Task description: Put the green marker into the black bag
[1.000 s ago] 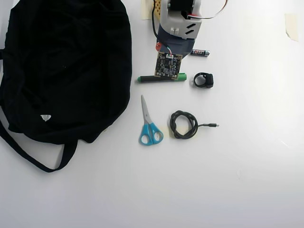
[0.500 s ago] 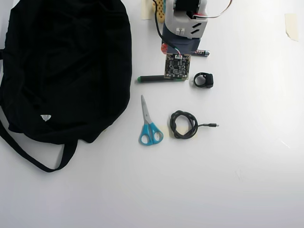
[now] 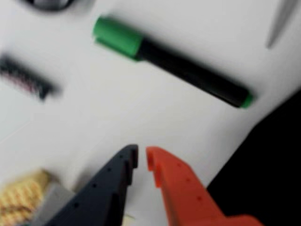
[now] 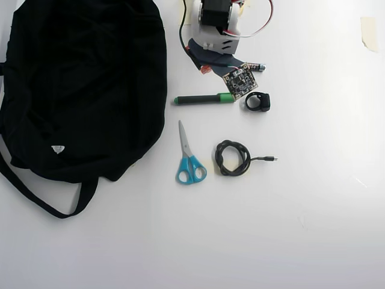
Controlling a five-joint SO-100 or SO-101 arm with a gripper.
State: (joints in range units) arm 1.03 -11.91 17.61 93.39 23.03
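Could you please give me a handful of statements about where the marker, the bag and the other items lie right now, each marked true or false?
1. The green marker lies on the table, outside the black bag. True.
2. The end effector is clamped around the marker. False: in the wrist view its two fingers are nearly together and empty, with bare table between them and the marker.
3. In the overhead view the blue-handled scissors lie between the bag and the coiled cable. True.
4. The marker's green cap points towards the bag. False: in the overhead view the cap is at the end away from the bag, near a small black ring-shaped object.
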